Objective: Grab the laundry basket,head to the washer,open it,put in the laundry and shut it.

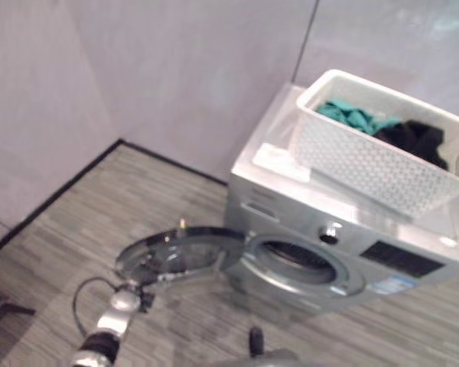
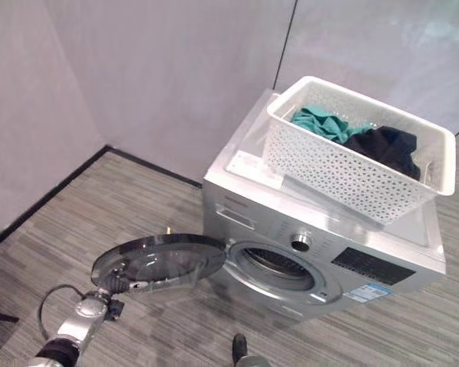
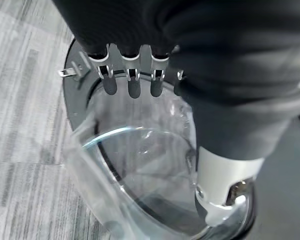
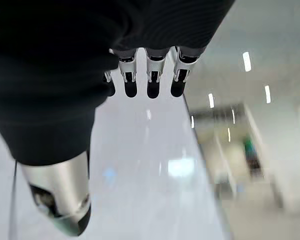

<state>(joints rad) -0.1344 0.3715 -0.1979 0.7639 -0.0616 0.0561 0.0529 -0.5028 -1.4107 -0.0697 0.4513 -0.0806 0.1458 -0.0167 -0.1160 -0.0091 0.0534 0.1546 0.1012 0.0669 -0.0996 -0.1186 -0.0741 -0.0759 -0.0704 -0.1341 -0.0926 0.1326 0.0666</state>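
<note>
The white perforated laundry basket [image 2: 352,157] – teal and black clothes inside – sits atop the silver washer [image 2: 321,245]. Its round glass door [image 2: 159,260] hangs wide open over striped floor, left hand [image 3: 140,85] fingers straight against it. Right hand [image 4: 140,75] fingers relaxed, empty.

Left hand [image 3: 140,75] and right hand [image 4: 145,70] open-fingered

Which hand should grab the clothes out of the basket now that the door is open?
Probably the right hand: it hangs open and free, and the basket of clothes sits on the washer's right side. The left hand is low at the open door, away from the basket.
</note>
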